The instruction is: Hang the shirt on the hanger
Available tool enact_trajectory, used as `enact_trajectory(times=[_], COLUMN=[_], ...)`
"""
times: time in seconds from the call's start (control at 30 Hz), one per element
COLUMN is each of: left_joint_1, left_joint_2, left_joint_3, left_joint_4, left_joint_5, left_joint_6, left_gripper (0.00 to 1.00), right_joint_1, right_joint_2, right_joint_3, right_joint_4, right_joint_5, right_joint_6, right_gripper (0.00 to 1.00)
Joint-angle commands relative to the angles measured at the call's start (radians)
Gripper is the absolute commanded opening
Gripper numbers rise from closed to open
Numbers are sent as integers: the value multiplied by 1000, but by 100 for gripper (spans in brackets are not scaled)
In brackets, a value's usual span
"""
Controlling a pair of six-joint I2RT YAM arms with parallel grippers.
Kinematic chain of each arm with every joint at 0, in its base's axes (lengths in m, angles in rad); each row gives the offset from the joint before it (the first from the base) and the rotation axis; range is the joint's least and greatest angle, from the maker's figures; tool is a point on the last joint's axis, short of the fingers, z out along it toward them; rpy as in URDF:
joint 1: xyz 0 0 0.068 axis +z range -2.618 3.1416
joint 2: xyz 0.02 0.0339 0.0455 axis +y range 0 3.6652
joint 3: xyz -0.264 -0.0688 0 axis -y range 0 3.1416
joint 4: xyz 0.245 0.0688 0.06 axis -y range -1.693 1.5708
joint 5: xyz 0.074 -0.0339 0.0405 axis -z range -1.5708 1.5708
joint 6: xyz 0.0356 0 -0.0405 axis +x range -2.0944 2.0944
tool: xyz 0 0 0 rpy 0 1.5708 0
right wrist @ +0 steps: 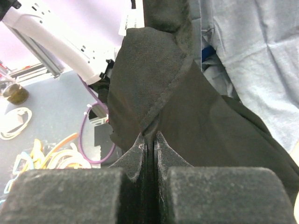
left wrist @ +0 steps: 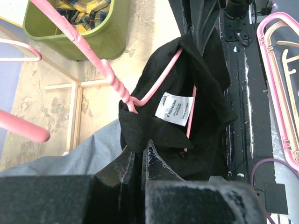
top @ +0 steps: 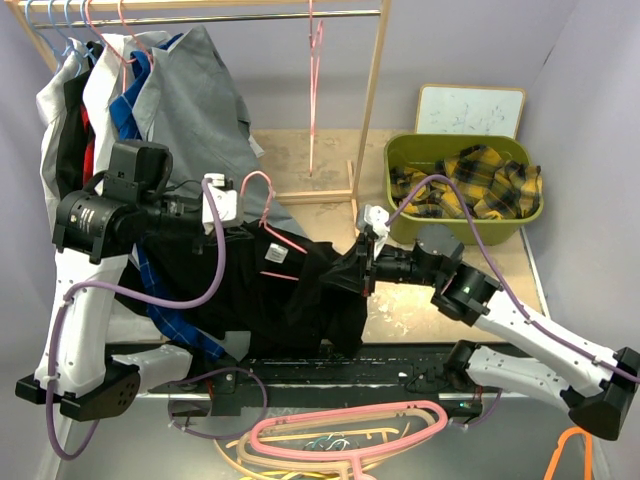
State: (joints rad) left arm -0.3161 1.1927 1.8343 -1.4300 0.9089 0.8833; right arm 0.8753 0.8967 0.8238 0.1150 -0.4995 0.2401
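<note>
One wooden clothes rack (top: 372, 90) carries several garments at its left end, among them one large grey shirt (top: 200, 100). One black shirt (top: 290, 290) hangs bunched between the two arms above the table's near edge. One green bin (top: 396, 190) holds one plaid cloth (top: 480, 180). One thin pink hanger (left wrist: 112, 77) is threaded into the shirt's collar, beside one white label (left wrist: 174, 108). The left gripper (left wrist: 141, 154) pinches the collar cloth. The right gripper (right wrist: 150, 140) is clamped on a shirt fold.
</note>
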Motion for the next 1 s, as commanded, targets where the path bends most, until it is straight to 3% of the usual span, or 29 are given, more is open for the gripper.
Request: enact_trajectory(times=[0.0,0.1,0.23,0.33,0.4,0.53,0.57,0.67,0.7,0.83,0.97], left_joint_1=[-5,-5,-3,-3,-3,-4,-4,-4,-4,22,51], left_joint_2=[2,8,16,19,21,23,23,18,8,-49,-93], left_joint_3=[3,2,15,27,33,35,30,-7,-35,-109,-145], left_joint_4=[14,22,26,23,23,34,49,105,128,177,170], left_joint_5=[75,79,86,90,88,72,52,-122,-206,-486,-555], left_joint_6=[16,9,5,3,2,-12,-26,-87,-108,-126,-114], left_gripper=[0,0,0,0,0,0,4,37,43,46,44], right_joint_1=[-1,2,4,4,4,4,4,4,4,3,2], right_joint_2=[45,88,96,102,108,105,96,38,20,-59,-124], right_joint_3=[111,149,151,155,153,130,121,93,88,72,59], right_joint_4=[83,82,110,125,130,143,144,121,106,29,-8], right_joint_5=[-65,-98,-96,-93,-93,-77,-51,17,27,86,141], right_joint_6=[67,88,87,88,87,86,87,79,75,67,71], right_gripper=[3,10,10,8,1,0,0,0,0,0,0])
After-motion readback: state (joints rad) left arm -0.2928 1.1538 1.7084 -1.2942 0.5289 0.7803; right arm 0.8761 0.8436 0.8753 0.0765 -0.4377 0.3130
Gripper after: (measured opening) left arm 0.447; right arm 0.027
